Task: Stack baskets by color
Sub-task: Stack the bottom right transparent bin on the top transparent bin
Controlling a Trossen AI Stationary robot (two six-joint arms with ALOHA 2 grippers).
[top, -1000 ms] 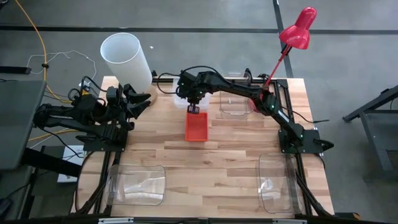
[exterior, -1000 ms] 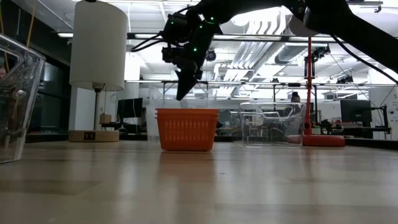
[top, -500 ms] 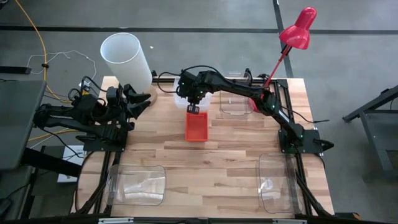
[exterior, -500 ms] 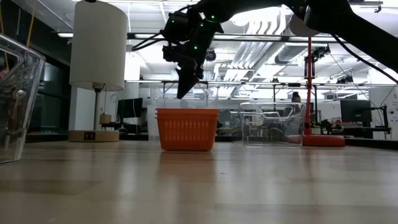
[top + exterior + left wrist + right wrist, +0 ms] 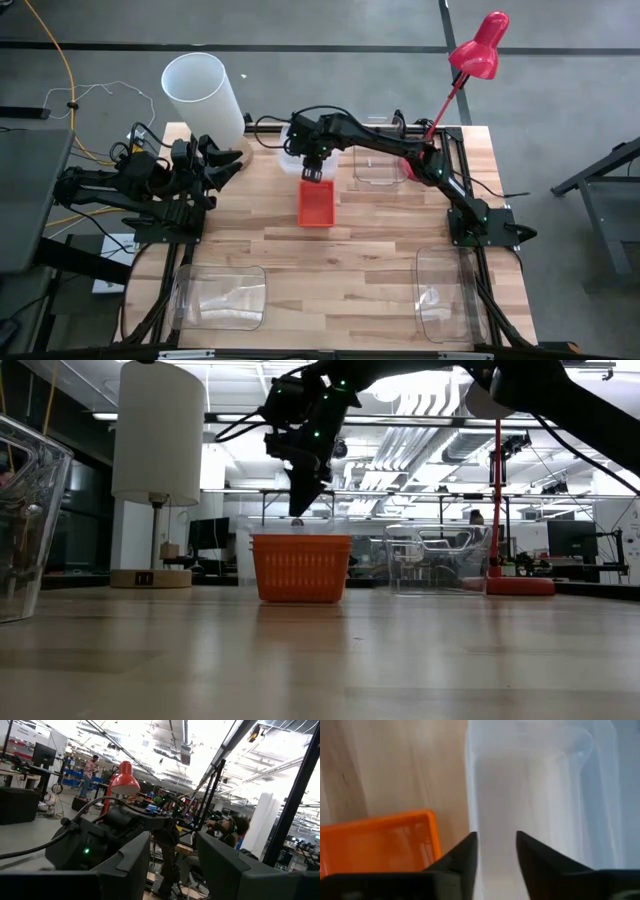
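While the orange basket sits on the table a little toward the far edge, near the middle of its width, the right gripper hangs just above the basket's far rim with nothing between its jaws. In the right wrist view the two dark fingers stand apart, with a clear gap between them, over the orange rim and a clear bin behind it. The low view shows the fingertips just above the basket's top edge; I cannot tell whether they touch it.

A shallow clear bin lies near the far edge, just beside the basket toward the right side. Two larger clear bins stand at the near corners: one at the near left, one at the near right.

The left gripper waits at the table's left edge, near the far corner, jaws apart and empty. A white cylinder lamp shade stands at the far left corner; a red desk lamp rises from the far right.
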